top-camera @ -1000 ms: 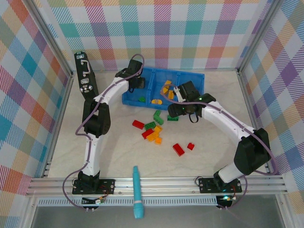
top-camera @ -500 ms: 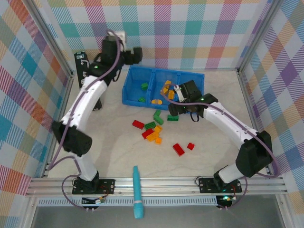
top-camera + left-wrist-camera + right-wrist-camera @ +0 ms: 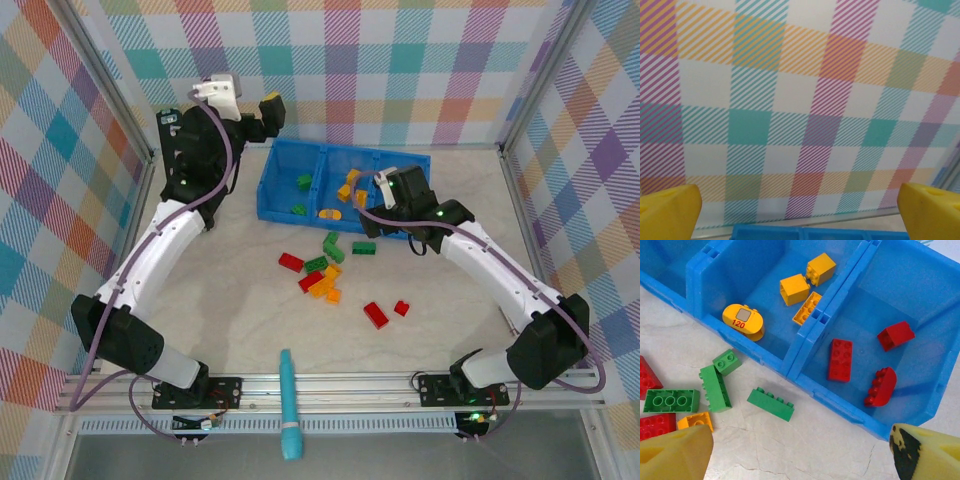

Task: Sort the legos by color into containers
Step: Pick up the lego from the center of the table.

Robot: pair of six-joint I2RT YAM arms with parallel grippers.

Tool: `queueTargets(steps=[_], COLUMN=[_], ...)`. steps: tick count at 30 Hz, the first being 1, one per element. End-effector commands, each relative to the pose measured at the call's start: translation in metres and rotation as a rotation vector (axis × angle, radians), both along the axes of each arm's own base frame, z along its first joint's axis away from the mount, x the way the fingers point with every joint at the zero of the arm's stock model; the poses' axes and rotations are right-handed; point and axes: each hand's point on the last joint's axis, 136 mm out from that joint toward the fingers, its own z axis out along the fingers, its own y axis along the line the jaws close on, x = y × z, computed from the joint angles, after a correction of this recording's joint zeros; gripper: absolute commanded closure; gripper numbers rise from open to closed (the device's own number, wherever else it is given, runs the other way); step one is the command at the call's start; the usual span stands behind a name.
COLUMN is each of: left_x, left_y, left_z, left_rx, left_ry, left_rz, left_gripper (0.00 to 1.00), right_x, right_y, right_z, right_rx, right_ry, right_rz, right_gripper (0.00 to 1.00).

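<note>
While both arms stand empty, you have the next pick to set up, so take stock. Item, right end effector (image 3: 800,455): fingers spread wide, nothing between them, hanging over the front wall of the blue tray (image 3: 812,332) where the middle compartment (image 3: 765,270) and right compartment (image 3: 900,285) meet. Item, left end effector (image 3: 800,207): likewise wide open and holding nothing, raised high and facing the plaid wall (image 3: 790,100) behind the tray, well apart from the work. Item, tray contents: yellow-orange bricks (image 3: 795,289) in the middle compartment, red bricks (image 3: 840,359) in the right compartment, green pieces (image 3: 303,182) in the left compartment (image 3: 285,185). Item, loose legos on the table (image 3: 830,450): a green bar (image 3: 770,404) lying alone near the tray's front wall, a cluster (image 3: 715,387) of green, red and orange bricks to its left in the right wrist view, and a pair of red strays (image 3: 376,315) nearer the arm bases. By my reading, the green bar is the best candidate: it lies closest under the right end effector and touches no neighbour. Turn the wrist so the fingers cross its narrow width rather than its length, come straight down, and close only once both fingers are level with its sides. Keep the far finger off the tray wall. Carry it high enough to pass the dividers, and let go low over the left compartment so it does not bounce out.
</note>
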Motion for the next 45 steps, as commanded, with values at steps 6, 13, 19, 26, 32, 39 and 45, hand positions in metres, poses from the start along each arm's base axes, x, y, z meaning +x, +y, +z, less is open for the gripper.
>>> queueTargets(steps=[6, 13, 19, 26, 32, 39, 45], left_x=[-0.029, -0.058, -0.093, -0.110, -0.103, -0.092, -0.086], left_y=[-0.004, -0.032, -0.048, -0.088, -0.120, -0.145, -0.156], left_z=[0.011, -0.104, -0.205, -0.278, -0.339, -0.380, -0.398], left_rx=[0.042, 0.090, 0.092, 0.116, 0.063, 0.061, 0.057], left_ry=[0.073, 0.593, 0.911, 1.088, 1.189, 1.250, 1.272], left_rz=[-0.099, -0.109, 0.034, 0.099, 0.099, 0.088, 0.079], left_gripper=[0.00, 0.00, 0.08, 0.13, 0.17, 0.23, 0.25], right_x=[-0.003, -0.010, -0.012, -0.010, -0.018, -0.029, -0.029], right_y=[-0.003, -0.013, -0.015, -0.017, -0.016, -0.018, -0.017], right_z=[0.010, 0.019, 0.029, 0.032, 0.029, 0.010, 0.006], right_rx=[-0.016, -0.051, -0.020, 0.023, 0.114, 0.129, 0.125], right_ry=[-0.025, -0.006, -0.018, -0.010, 0.017, 0.061, 0.065], right_rz=[0.004, -0.015, -0.019, -0.038, -0.075, -0.083, -0.078], right_gripper=[0.08, 0.06, 0.05, 0.04, 0.03, 0.04, 0.03])
